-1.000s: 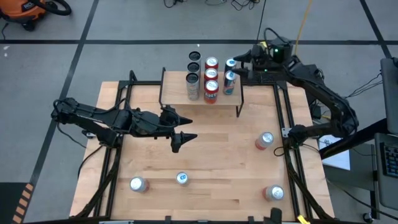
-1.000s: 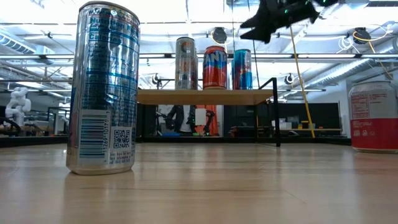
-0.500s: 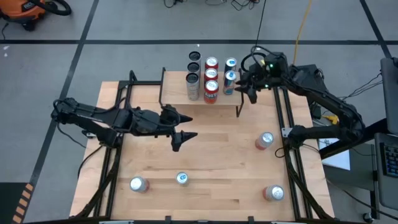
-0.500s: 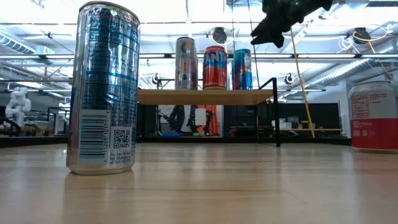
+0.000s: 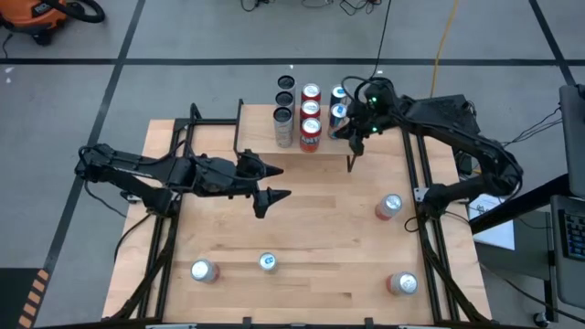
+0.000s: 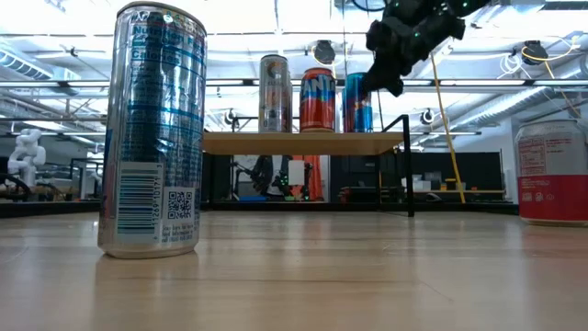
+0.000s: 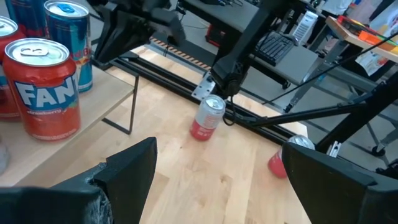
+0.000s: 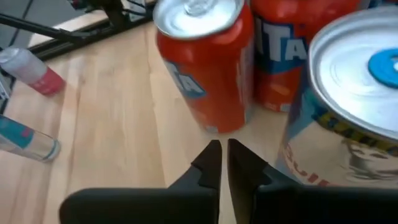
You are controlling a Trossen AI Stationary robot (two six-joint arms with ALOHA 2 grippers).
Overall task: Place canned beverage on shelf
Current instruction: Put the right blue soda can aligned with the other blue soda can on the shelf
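Hovering shut and empty over the low light-wood shelf (image 5: 306, 128) by its blue cans — right gripper (image 5: 355, 129). Standing upright nearest it, toward the table's right edge — red canned beverage (image 5: 388, 206); left gripper (image 5: 271, 183) gaping open mid-table, farther off.

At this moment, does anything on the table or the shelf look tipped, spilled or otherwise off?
Nothing stands out. The cans on the shelf stand upright in rows, and the four cans on the tabletop stand upright too, with no spill in sight. The right gripper is shut and empty by the shelf's right end; the left gripper waits open over the table.
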